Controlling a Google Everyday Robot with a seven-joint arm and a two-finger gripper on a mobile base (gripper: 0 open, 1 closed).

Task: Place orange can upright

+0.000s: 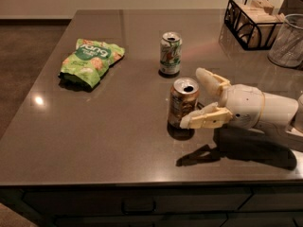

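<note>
The orange can [182, 104] stands upright on the dark countertop [118, 136], right of centre, its silver top facing up. My gripper [191, 98] comes in from the right at the can's level. Its cream fingers are spread open. The far finger [211, 81] stands clear of the can's right side. The near finger [204, 119] reaches to the can's lower right edge; I cannot tell if it touches. The jaws do not clamp the can.
A white and green can [170, 53] stands upright behind the orange can. A green snack bag [90, 60] lies at the left. A black wire basket [251, 20] and a mesh cup [288, 41] stand at the back right. The counter's front edge is near.
</note>
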